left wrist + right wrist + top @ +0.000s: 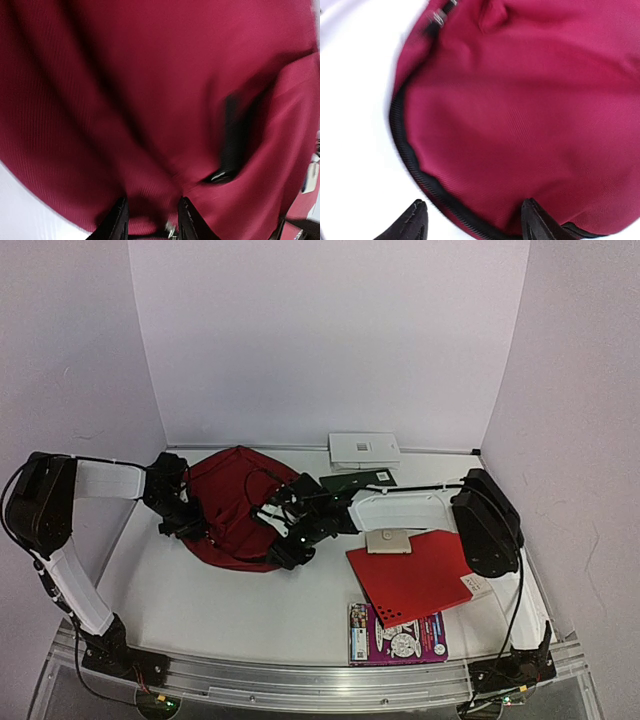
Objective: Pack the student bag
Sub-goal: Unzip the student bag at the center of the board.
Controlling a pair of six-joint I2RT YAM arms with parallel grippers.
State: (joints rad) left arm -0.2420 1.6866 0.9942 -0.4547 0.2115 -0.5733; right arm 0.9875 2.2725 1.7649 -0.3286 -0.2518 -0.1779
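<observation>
**benchrat:** ok so why are both arms piled onto the bag while nothing goes in?

**yam_fan:** Looks like the opening-up step to me. Left to right: the left gripper (151,222) is at the left side of the dark red soft fabric backpack (228,502). It has a fold of the cloth bunched between its fingers, and they're still closing on it. My guess is it's an anchor so the floppy fabric doesn't slide around. The backpack sits left of centre on the white worktop (240,615), closer to the far edge than the near one.

**benchrat:** and the right one?

**yam_fan:** The right gripper (472,222) reaches clear across to the bag's near-right rim. Its fingers are spread apart and hold nothing, straddling the black zipper track (407,155). Probably it's lining up on the zip. I can't tell if the mouth is open, since no lining shows.

**benchrat:** stuff to pack?

**yam_fan:** All on the right half:
- a white flat box (363,450) at the far edge
- a dark green flat card (358,481) just in front of the box
- a bright red flat folder (412,578) with a small beige square pad (388,541) on its far corner
- a colourful printed booklet (397,633) by the near edge, partly under the folder

The right forearm lies across between the card and the folder, so I reckon it has to back off before grabbing either.
</observation>
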